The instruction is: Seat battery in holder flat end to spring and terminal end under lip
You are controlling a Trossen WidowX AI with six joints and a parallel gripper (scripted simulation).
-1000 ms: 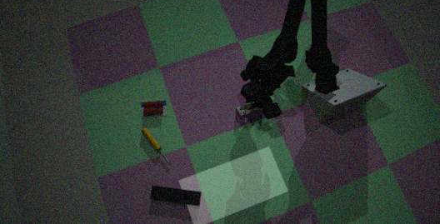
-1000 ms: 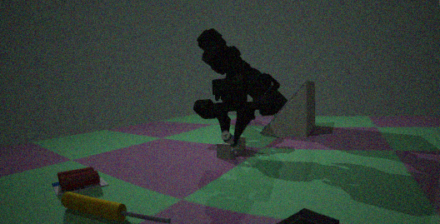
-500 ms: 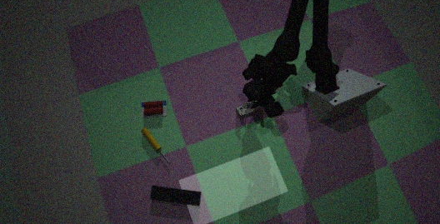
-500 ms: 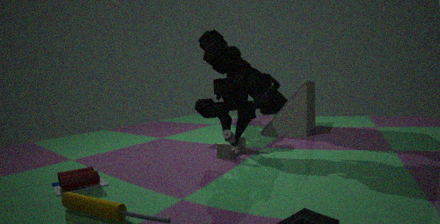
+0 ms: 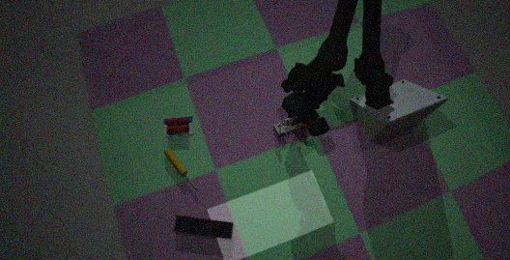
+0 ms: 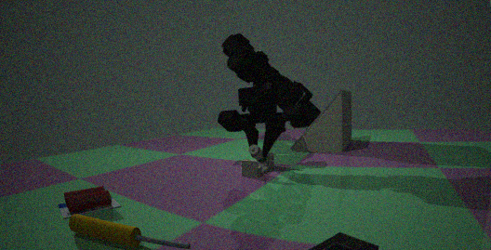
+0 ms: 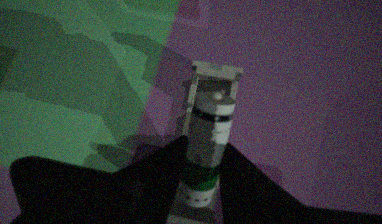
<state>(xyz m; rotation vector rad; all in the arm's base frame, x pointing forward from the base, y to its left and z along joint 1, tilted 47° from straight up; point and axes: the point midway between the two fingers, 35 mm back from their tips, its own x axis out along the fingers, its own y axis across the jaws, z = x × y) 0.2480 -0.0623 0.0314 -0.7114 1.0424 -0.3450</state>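
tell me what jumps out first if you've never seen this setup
The black arm crouches low mid-floor, its gripper shut on a battery tilted over the small pale holder. At the left lie a red roll and a yellow screwdriver.

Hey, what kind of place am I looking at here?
Probably a dim robot test bench: a checkered green-and-purple mat, an arm's gripper holding a battery over its holder, and a stray screwdriver.
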